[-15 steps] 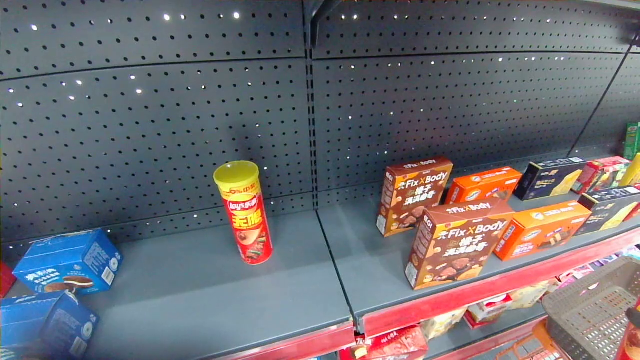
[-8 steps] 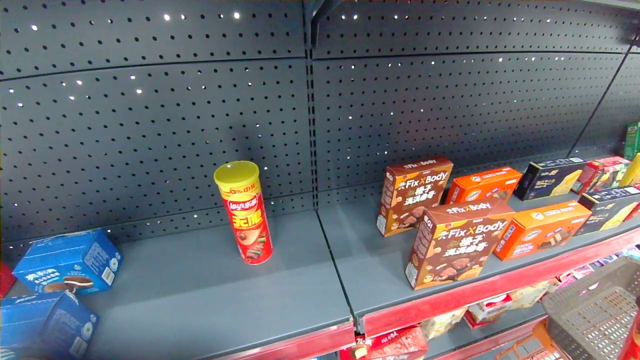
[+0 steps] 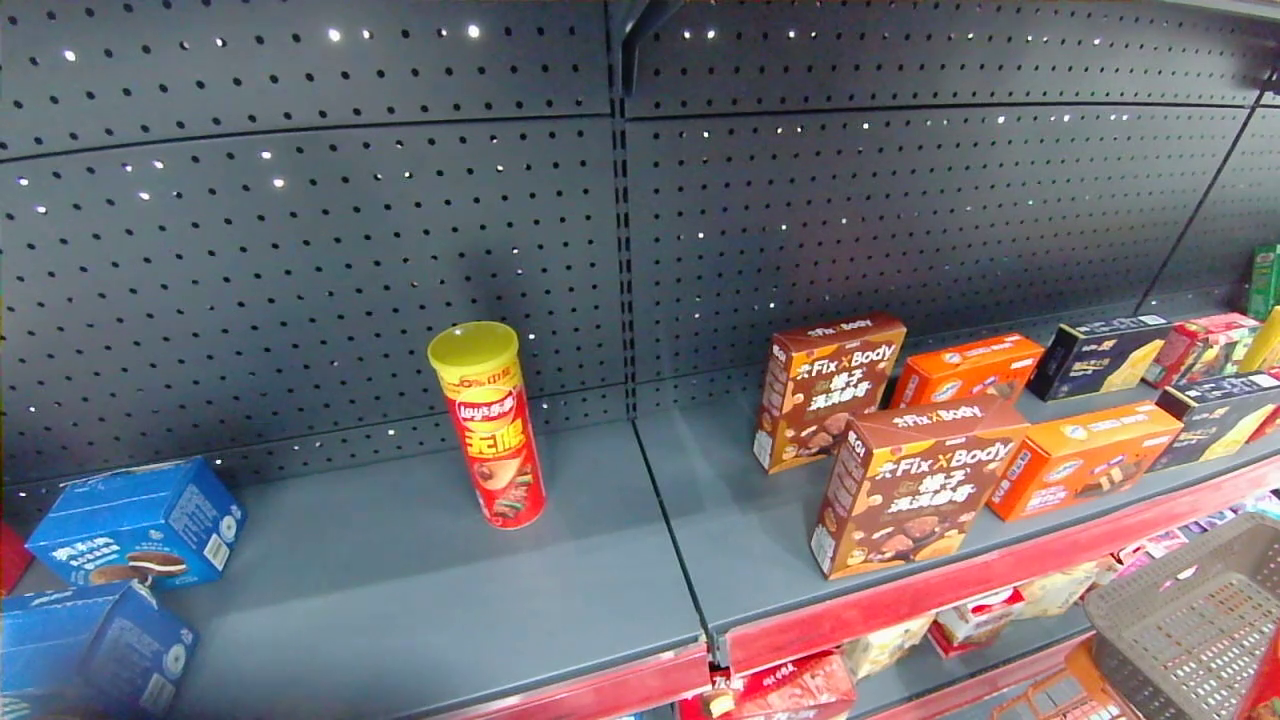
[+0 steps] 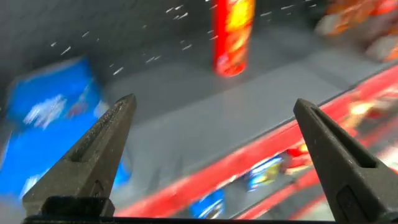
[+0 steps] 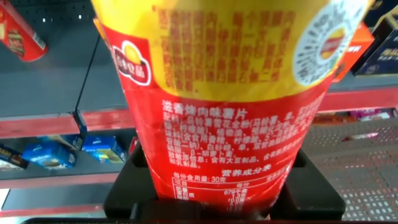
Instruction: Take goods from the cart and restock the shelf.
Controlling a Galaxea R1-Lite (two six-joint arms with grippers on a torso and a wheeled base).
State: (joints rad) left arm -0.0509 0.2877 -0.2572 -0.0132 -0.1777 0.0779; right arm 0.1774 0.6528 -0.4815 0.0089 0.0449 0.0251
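Faces a shelf (image 3: 400, 580) spanning the lower head view, with the cart basket (image 3: 1190, 630) in the lower right corner and one chip can (image 3: 488, 425) upright left of centre. Grips a second chip can (image 5: 230, 93) tight in the right gripper (image 5: 221, 202); holds the left gripper (image 4: 214, 102) spread wide, empty.

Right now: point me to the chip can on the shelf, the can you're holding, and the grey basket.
shelf chip can (image 3: 487, 425): head view, middle of its red body.
held can (image 5: 230, 143): right wrist view, red part of the label.
grey basket (image 3: 1180, 630): head view, its mesh side wall.
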